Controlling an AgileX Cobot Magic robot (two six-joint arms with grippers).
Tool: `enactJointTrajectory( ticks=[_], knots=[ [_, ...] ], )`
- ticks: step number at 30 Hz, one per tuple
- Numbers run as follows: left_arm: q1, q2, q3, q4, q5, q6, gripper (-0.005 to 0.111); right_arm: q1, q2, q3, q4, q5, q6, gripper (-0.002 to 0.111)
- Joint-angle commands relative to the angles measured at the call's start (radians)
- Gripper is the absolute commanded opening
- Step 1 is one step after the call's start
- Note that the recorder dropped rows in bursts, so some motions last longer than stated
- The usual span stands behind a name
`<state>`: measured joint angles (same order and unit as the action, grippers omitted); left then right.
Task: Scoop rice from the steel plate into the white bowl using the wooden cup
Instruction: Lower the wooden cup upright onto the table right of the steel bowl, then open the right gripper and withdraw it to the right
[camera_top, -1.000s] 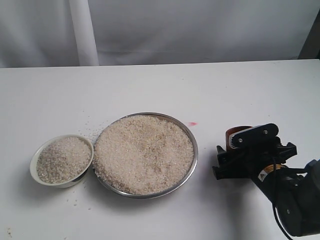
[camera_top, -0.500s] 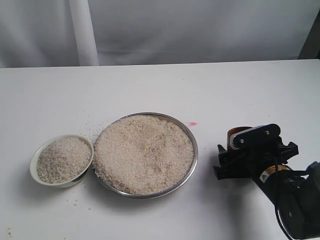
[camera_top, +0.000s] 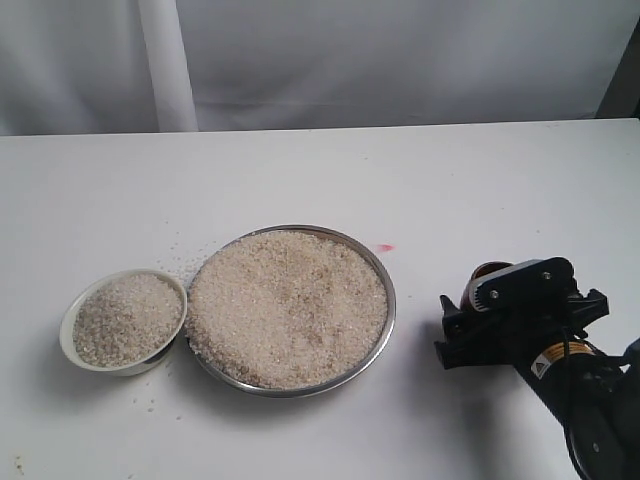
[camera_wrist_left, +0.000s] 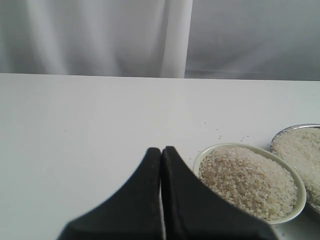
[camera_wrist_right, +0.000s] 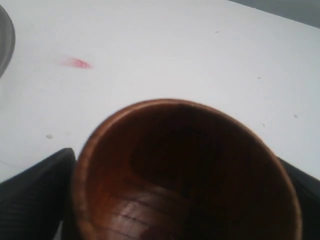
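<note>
My right hand (camera_wrist_right: 175, 200), held low, grips the wooden cup (camera_wrist_right: 185, 165) between its 2 fingers (camera_wrist_right: 35, 200); my left hand (camera_wrist_left: 161, 155) has its fingers pressed together.

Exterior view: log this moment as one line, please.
right gripper: holds reddish-brown wooden cup beside shiny steel plate | left gripper: shut, empty | small white bowl: holds rice

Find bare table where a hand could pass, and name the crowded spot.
Free: the table behind the steel plate up to the curtain, and the strip between plate and wooden cup. Crowded: almost no gap between white bowl and plate.
</note>
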<state>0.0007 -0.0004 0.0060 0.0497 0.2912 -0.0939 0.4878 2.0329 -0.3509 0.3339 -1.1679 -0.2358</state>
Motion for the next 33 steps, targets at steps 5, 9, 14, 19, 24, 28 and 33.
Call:
enactJointTrajectory(
  ticks=[5, 9, 14, 19, 24, 28, 33],
  knots=[
    [-0.005, 0.000, -0.006, -0.006, -0.007, -0.002, 0.000, 0.002, -0.048, 0.006, -0.014, -0.024, -0.003, 0.096],
    [-0.005, 0.000, -0.006, -0.006, -0.007, -0.002, 0.000, 0.002, -0.126, 0.006, -0.014, 0.002, -0.003, 0.096],
    [-0.005, 0.000, -0.006, -0.006, -0.007, -0.002, 0.000, 0.002, -0.247, 0.006, -0.014, 0.055, -0.003, 0.096],
    [-0.005, 0.000, -0.006, -0.006, -0.007, -0.002, 0.000, 0.041, -0.379, 0.017, 0.021, 0.087, -0.034, 0.096],
    [-0.005, 0.000, -0.006, -0.006, -0.007, -0.002, 0.000, 0.122, -0.593, 0.093, 0.093, 0.072, -0.106, 0.096],
    [-0.005, 0.000, -0.006, -0.006, -0.007, -0.002, 0.000, 0.216, -0.798, 0.192, 0.212, 0.058, -0.160, 0.096],
    [-0.005, 0.000, -0.006, -0.006, -0.007, -0.002, 0.000, 0.281, -0.940, 0.287, 0.290, 0.022, -0.160, 0.094]
  ],
)
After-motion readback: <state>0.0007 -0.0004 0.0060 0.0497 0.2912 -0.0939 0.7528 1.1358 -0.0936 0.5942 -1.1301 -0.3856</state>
